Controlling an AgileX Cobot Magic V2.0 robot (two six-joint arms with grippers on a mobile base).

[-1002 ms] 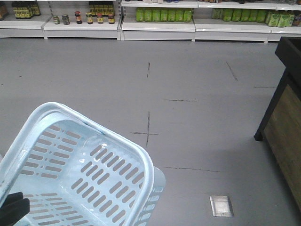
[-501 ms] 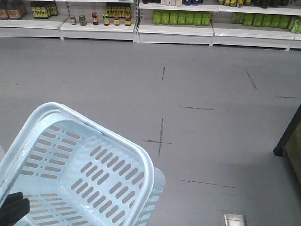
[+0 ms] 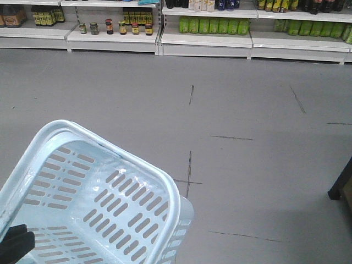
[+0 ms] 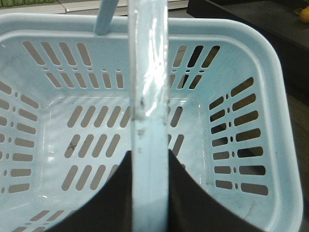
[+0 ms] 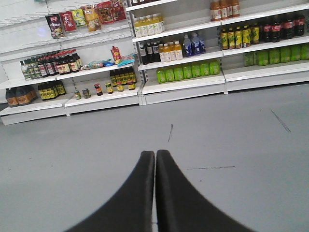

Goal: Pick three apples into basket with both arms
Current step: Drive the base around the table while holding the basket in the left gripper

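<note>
The left gripper (image 4: 149, 169) is pinching the handle (image 4: 147, 72) of the basket (image 3: 82, 187), one black finger on each side of the pale bar. The basket is hanging tilted at the near left of the front view, above the grey floor (image 3: 247, 110). The right gripper (image 5: 155, 159) is holding nothing, its fingers pressed together and pointing toward the far shelves (image 5: 183, 84). Green bottles (image 3: 214, 25) and jars (image 3: 115, 27) are standing on those shelves. A dark stand (image 3: 344, 187) is showing at the right edge.
</note>
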